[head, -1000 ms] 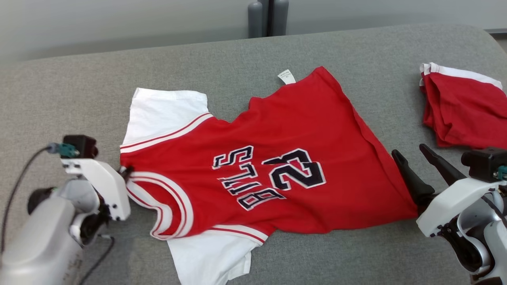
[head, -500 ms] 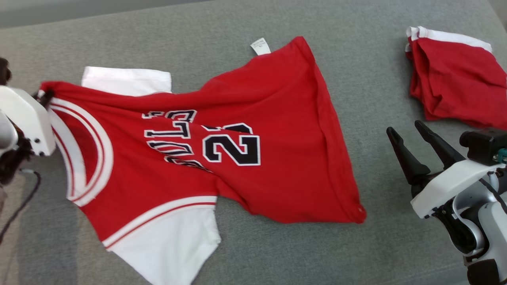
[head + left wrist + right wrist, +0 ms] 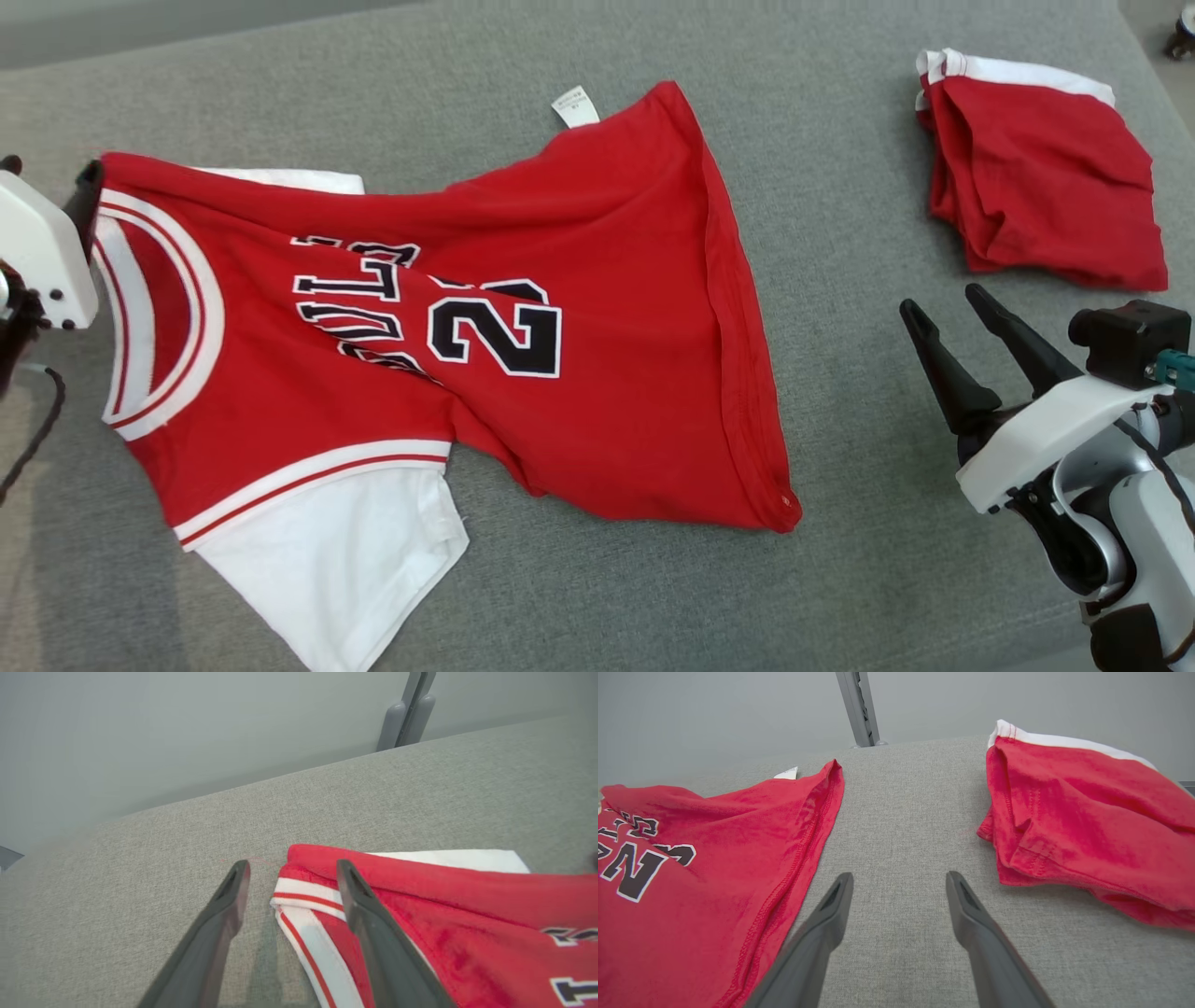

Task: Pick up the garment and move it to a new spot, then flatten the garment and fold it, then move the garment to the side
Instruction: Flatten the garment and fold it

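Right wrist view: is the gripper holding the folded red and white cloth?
No, the right gripper stands open above the grey surface, beside the folded red cloth.

Broad grey woven-fabric surface (image 3: 868, 579), fine weave visible up close. Plain pale grey wall (image 3: 187, 742) behind. Twin grey uprights (image 3: 409, 718), dark gap between, rising from behind far edge. Soft even light, faint shadows on fabric.

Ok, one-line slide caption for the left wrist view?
Left gripper open at the collar of the red jersey, which lies on the grey cushion.
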Robot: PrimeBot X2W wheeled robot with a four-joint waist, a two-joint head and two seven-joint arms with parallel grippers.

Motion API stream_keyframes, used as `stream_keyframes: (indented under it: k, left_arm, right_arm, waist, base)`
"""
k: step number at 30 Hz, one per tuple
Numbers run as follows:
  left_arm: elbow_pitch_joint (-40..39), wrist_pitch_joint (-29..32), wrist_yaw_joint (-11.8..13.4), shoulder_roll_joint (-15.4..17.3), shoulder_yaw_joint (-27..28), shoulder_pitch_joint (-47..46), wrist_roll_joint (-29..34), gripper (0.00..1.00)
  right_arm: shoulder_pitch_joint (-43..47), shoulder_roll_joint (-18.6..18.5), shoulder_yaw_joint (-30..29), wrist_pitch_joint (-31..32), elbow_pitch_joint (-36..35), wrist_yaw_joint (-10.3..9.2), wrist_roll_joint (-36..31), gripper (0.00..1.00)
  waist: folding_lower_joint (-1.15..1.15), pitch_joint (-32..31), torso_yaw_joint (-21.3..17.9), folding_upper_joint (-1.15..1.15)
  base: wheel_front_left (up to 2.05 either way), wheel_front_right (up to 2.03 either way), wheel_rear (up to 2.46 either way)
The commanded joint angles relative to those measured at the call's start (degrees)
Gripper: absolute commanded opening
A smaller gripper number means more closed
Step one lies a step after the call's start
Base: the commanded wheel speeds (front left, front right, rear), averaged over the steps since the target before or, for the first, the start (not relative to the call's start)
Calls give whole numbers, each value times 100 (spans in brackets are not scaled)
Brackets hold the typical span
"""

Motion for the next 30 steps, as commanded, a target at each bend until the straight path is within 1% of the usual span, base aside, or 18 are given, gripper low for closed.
stream_keyframes:
  k: [1,5,10,13,17,21,24,27,30]
  left_arm:
    - [30,-68,-34,-14,-25,85,18,100]
    - [-30,-457,-61,-57,-144,346,19,100]
    - [-382,-1017,-72,-74,-161,816,-28,100]
    - [-783,-1317,91,-21,-91,1185,-65,100]
    - [-1560,-1600,436,34,54,1905,-201,100]
    - [-2599,-1772,993,81,302,2822,-446,100]
    - [-3449,-1733,1389,16,403,3608,-671,100]
    - [-4209,-1642,1749,-83,425,4286,-852,100]
    - [-4787,-1477,2022,-215,321,4832,-994,100]
  right_arm:
    - [60,-29,-13,-50,25,1,35,100]
    - [198,-58,-20,-71,135,1,23,100]
    - [450,-8,-81,-165,184,1,-28,100]
    - [629,33,-133,-282,151,1,-62,100]
    - [872,138,-275,-532,86,1,-129,100]
    - [1081,217,-331,-673,10,0,-186,100]
    - [1216,251,-374,-689,-30,0,-208,100]
    - [1285,236,-383,-579,-39,0,-245,100]
    - [1326,229,-420,-531,-67,1,-243,100]
  waist:
    - [0,-179,119,0]
    - [0,-566,333,0]
    - [0,-995,586,0]
    - [0,-1184,701,0]
    - [0,-1356,808,0]
    - [0,-1481,853,0]
    - [0,-1507,868,0]
    - [0,-1511,881,0]
    - [0,-1512,896,0]
  base:
    - [0,0,0]
    - [0,0,0]
    - [0,0,0]
    - [0,0,0]
    - [0,0,0]
    - [0,0,0]
    - [0,0,0]
    - [0,0,0]
    - [0,0,0]
